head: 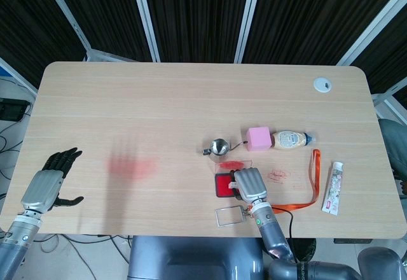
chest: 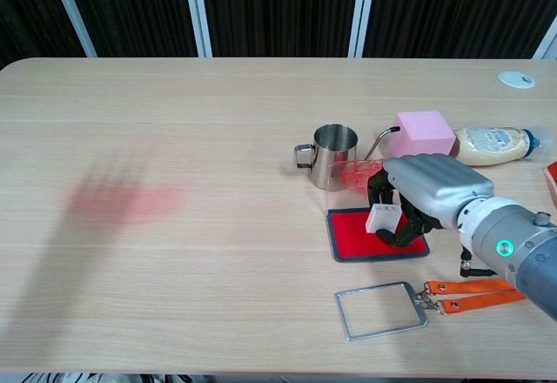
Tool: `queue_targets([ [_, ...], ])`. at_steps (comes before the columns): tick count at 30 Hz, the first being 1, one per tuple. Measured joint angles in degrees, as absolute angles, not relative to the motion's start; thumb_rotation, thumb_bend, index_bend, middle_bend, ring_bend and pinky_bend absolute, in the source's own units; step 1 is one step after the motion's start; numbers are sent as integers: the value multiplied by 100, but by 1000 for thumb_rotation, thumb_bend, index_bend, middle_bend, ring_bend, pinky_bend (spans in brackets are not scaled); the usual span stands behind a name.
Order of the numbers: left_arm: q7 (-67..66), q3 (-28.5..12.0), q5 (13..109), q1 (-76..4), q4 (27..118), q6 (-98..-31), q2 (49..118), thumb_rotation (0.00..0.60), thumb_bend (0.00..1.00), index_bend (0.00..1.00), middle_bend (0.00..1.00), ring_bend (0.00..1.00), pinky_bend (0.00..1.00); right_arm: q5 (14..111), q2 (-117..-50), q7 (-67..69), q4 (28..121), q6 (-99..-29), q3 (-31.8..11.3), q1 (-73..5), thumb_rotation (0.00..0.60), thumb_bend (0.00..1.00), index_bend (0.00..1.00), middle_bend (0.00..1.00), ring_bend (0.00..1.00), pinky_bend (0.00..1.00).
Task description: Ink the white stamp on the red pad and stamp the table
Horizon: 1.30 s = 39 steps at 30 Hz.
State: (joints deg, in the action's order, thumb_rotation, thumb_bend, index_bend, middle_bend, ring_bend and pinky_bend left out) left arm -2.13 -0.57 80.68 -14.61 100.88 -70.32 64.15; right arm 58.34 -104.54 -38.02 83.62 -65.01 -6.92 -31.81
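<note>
My right hand [chest: 426, 193] holds the small white stamp [chest: 383, 218] between its fingers, just over the red ink pad [chest: 357, 237]; whether the stamp touches the pad I cannot tell. In the head view the right hand [head: 249, 184] covers the stamp and the right part of the red pad [head: 223, 184]. My left hand [head: 52, 177] is held open above the table's front left edge, fingers spread, far from the pad. Red ink marks [head: 278, 175] show on the table right of the pad.
A steel cup [chest: 332, 154] stands just behind the pad, with a pink block [chest: 422, 134] and a mayonnaise bottle [chest: 496, 144] to its right. An orange lanyard [chest: 470, 292] with a clear badge holder [chest: 380, 309] lies in front. A tube [head: 332, 188] lies at right. A red smear [head: 130, 166] marks the left side.
</note>
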Motion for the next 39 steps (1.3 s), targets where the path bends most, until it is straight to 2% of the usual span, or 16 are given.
queue_targets([
  [15,-243,-48,8066,-1450,10089,-7052,6421,600,14,0,0,0,0,5984,-10292,-3792,8594,-6651,-756,-3173,600,639,855,721,584,574],
  [33,-286,-44,8002,-1419,10113,-7076,6445,600,14,0,0,0,0,6306,-9103,-3436,9205,-6899,-695,-2904,600,638,855,694,569,573],
  [39,-365,-66,7910,-1397,10173,-7102,6465,600,14,0,0,0,0,6436,-8807,-2747,8952,-6738,-561,-2744,600,574,855,664,540,555],
])
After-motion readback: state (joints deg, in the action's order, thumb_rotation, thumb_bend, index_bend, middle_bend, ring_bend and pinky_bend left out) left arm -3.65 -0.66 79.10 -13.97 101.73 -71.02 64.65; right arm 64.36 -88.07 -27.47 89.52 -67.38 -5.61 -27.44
